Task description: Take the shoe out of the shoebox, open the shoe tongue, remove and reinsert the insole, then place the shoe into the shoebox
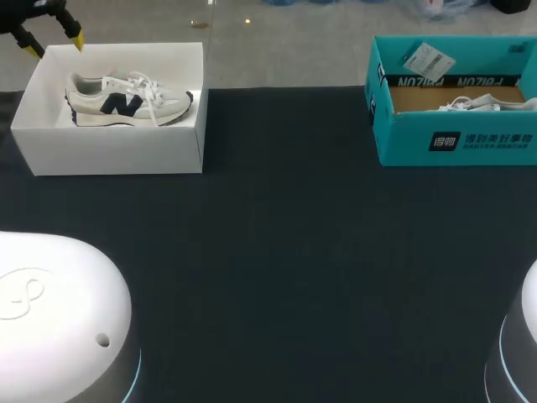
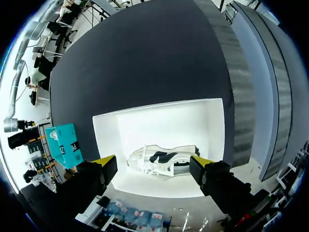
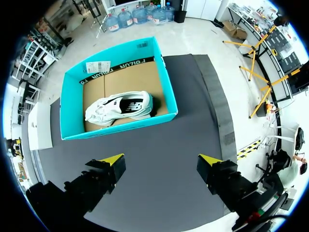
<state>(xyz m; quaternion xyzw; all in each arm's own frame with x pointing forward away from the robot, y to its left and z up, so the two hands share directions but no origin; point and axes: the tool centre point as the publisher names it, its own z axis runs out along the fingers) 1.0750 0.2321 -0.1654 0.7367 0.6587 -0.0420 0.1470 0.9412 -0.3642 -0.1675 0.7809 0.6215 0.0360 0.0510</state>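
The left arm comes in at the far left corner of the dark surface (image 1: 285,252), wrist pointed down, its jaws spread wide with nothing between them; the yellow fingertips (image 1: 77,37) hang just above the far rim of the white shoebox (image 1: 117,151). In the left wrist view the box (image 2: 111,130) lies straight below and ahead of those parted jaws. The pale shoe (image 2: 166,162) with a dark side mark rests on its sole on the box floor, in line with the gap between the two fingertips (image 2: 107,161) and touched by neither. The same shoe (image 1: 126,102) shows in the head view. Well apart to the right stands the teal shoebox (image 1: 453,138). The right jaws are likewise wide open and empty, held high over bare surface (image 3: 183,145), with the teal shoebox (image 3: 120,126) ahead of them and a second white shoe (image 3: 118,107) lying on its cardboard floor.
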